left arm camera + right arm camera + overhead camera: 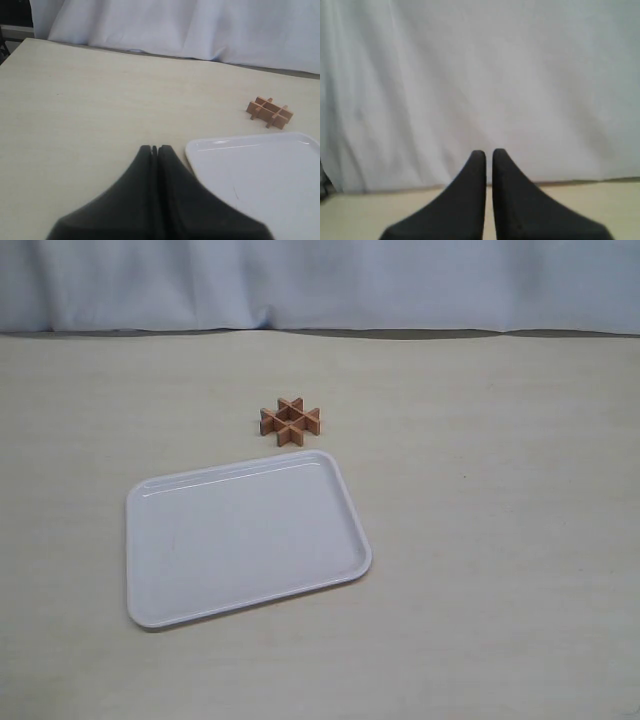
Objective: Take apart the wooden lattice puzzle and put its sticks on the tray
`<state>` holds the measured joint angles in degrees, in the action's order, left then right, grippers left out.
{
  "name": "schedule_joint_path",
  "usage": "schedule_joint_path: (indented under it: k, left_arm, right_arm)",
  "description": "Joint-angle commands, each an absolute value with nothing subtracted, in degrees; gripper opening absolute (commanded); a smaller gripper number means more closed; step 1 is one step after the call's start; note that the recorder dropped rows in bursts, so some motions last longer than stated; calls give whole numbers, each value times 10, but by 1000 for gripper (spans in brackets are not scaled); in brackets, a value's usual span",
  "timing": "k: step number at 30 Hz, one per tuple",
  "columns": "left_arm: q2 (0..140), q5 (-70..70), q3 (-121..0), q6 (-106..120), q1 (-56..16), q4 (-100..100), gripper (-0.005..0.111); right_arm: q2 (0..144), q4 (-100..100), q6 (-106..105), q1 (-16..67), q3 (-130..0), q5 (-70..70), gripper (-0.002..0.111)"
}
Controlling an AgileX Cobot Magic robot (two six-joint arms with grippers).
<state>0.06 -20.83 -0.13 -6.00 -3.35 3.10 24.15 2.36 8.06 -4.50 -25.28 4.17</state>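
Observation:
The wooden lattice puzzle [290,421] lies whole on the table just beyond the far edge of the tray [240,540], its reddish-brown sticks still crossed in a hash shape. The white tray holds nothing. In the left wrist view the puzzle [269,112] lies well ahead of my left gripper [155,148], which is shut and empty beside the tray's corner [200,147]. My right gripper [489,152] is shut to a thin slit with nothing in it; it faces the white curtain, and neither puzzle nor tray shows in its view. Neither gripper appears in the exterior view.
A pale wooden table top [500,540] spreads around tray and puzzle. A white curtain [320,280] hangs along the table's far edge.

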Motion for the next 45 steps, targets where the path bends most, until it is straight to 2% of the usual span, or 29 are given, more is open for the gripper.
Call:
schedule_joint_path:
  k: [1,5,10,19,24,31,36,39,45]
  left_arm:
    - [0,-203,0,-61,-33,35,0]
    - [0,-203,0,-61,-33,35,0]
    - [0,-203,0,-61,-33,35,0]
    - [0,-203,0,-61,-33,35,0]
    - [0,-203,0,-61,-33,35,0]
    - [0,-203,0,-61,-33,36,0]
    - [0,-203,0,-61,-33,36,0]
    - [0,-203,0,-61,-33,36,0]
    - [0,-203,0,-61,-33,36,0]
  right_arm:
    - [367,-12,-31,-45,-365,269,5]
    - [478,-51,-36,-45,-403,409,5]
    - [583,-43,-16,-45,-402,462,5]
    - [724,-4,-23,-42,-456,398,5]
    - [834,-9,-33,12,-554,378,5]
    - [969,-9,-56,74,-661,269,5]
    - [1075,-23,-69,101,-755,273,5]
    - [1130,-24,-69,108,-820,292,11]
    - [1220,-24,-78,107,-927,371,35]
